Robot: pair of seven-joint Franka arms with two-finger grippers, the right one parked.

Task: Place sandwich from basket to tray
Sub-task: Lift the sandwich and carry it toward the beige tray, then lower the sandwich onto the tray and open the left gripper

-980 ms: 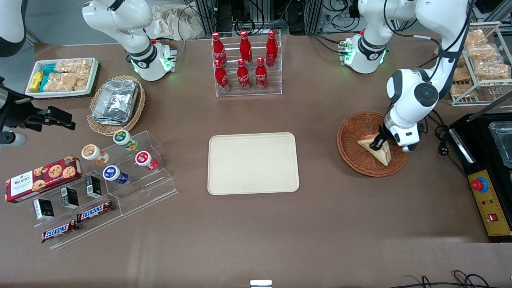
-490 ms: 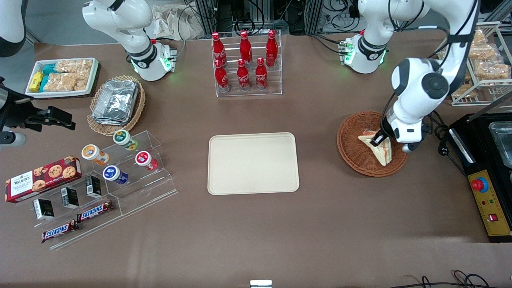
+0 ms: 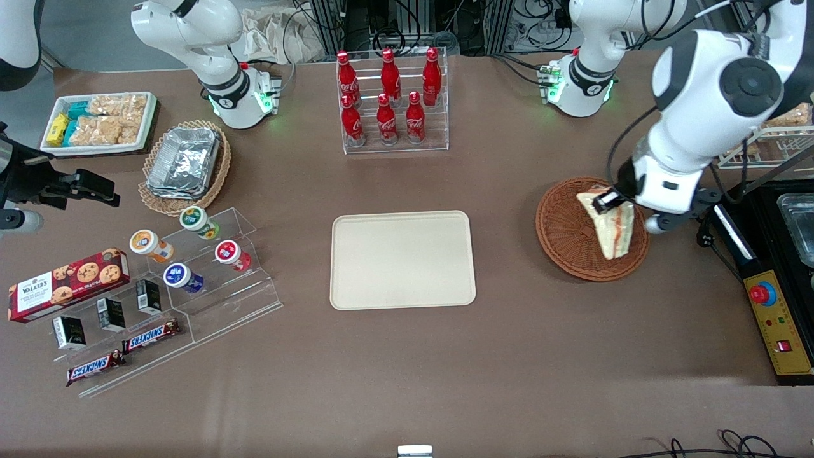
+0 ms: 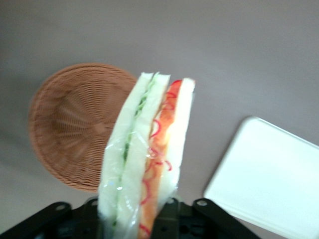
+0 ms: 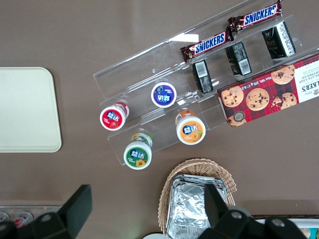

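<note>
The sandwich point(image 3: 609, 224) is clamped in the claw point(image 3: 604, 201) and hung above the basket point(image 3: 563, 232), long axis pointing down. The tray point(image 3: 402, 259) is sat in the middle of the bench, so that's the way it probably gets carried.

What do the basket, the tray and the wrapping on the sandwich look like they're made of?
The basket looks like woven wicker, reddish-brown, with ribs circling its floor. The tray seems to be smooth matte plastic, cream, though its plain surface leaves that open. The sandwich, held above the basket by the gripper, appears wrapped in thin clear film: it glints and creases over the bread.
</note>
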